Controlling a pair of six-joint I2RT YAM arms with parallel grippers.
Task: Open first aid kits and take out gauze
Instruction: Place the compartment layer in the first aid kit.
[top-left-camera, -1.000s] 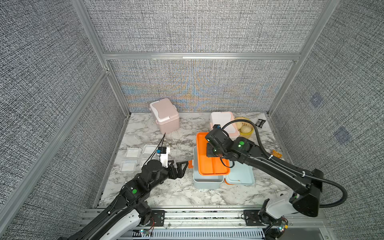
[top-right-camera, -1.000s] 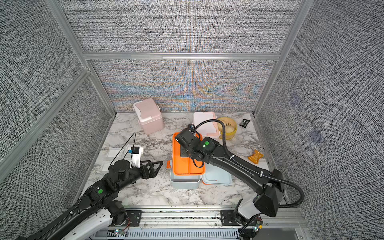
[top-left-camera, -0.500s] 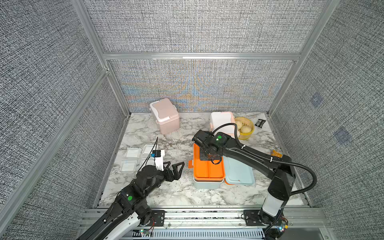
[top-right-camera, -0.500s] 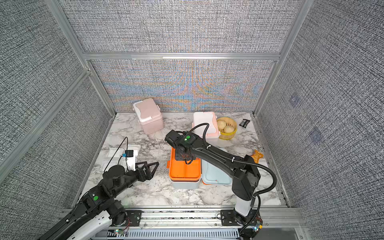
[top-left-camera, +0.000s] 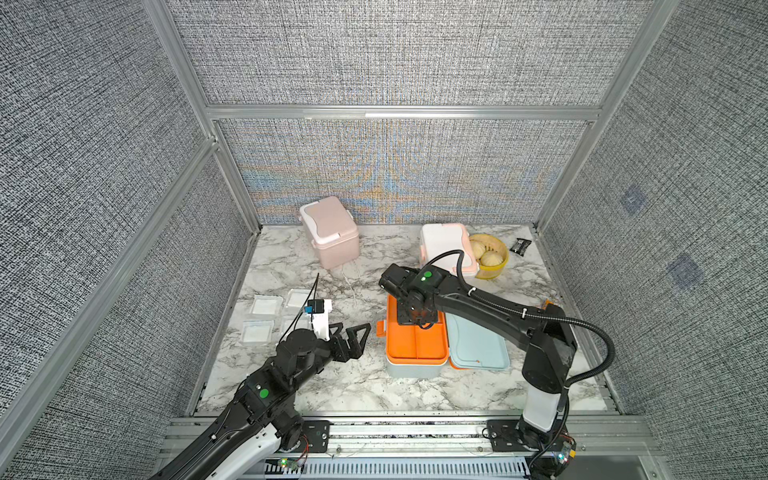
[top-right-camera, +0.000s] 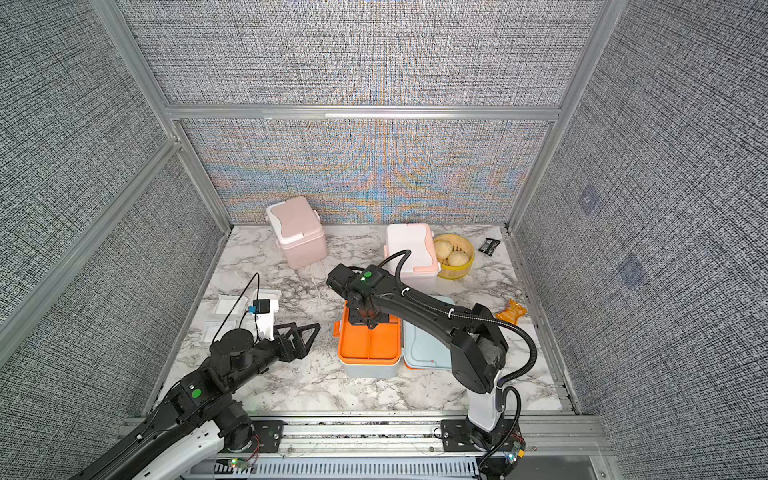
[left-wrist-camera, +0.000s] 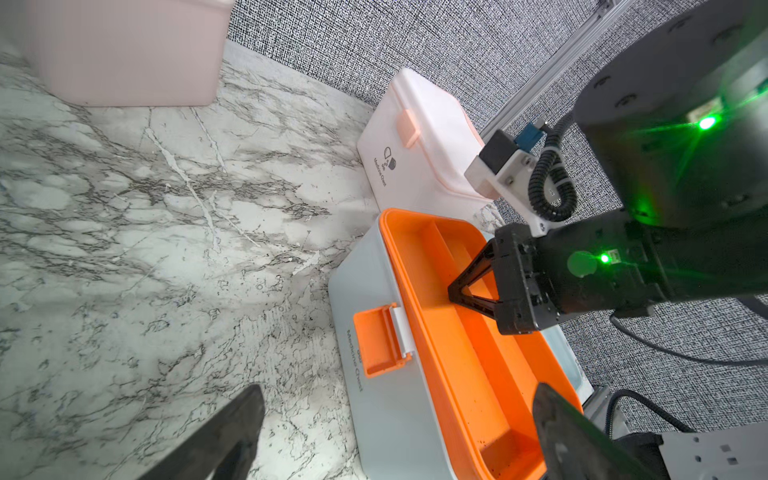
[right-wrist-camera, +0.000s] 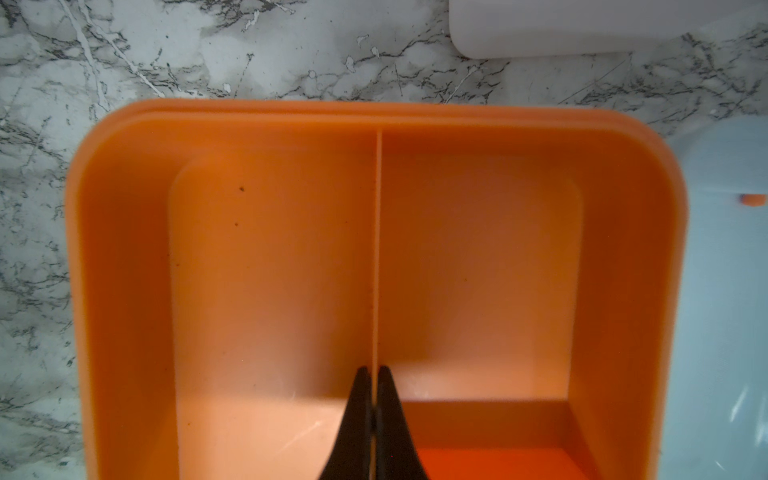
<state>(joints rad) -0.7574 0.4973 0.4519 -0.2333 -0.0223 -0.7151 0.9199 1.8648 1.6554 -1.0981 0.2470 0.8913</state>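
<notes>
Surface: veined marble tabletop (top-left-camera: 324, 386), boxed in by grey woven panels on aluminium rails
Blue kit: the blue kit (top-left-camera: 411, 368) stands open mid-table, with its light blue lid (top-left-camera: 478, 345) flat on the marble against its side and an orange tray (top-left-camera: 417, 345) seated in its top
Right gripper: the right gripper (right-wrist-camera: 372, 376) reaches down into the tray, fingers pressed together on the thin divider between its two compartments
Right wrist view alone: shows the divider running between those fingers; in both top views the gripper's own body hides the tips
Left gripper: the left gripper (top-left-camera: 349, 332) hangs over bare marble just beside the blue kit's latch side, fingers spread wide
Gauze: the gauze (top-left-camera: 264, 306) lies as a cluster of wrapped pads near the table's left edge, well apart from every kit
Left wrist view alone: reads "Medicine Chest" on the white kit (left-wrist-camera: 415, 137) and shows the blue kit's orange latch (left-wrist-camera: 376, 340)
Closed kits: the pink kit (top-left-camera: 330, 230) is at the back wall; the white kit is beside the yellow basket (top-left-camera: 494, 274) of buns
Far corner: black packet (top-left-camera: 520, 246)
Hidden: whatever sits under the tray; part of the gauze, behind the left wrist camera
Cut off: the orange wrapper (top-right-camera: 513, 311) lies clear in a top view, but only a corner of the wrapper (top-left-camera: 547, 304) clears the right arm in a top view
Also cut off: the pink kit, by the top edge of the left wrist view
</notes>
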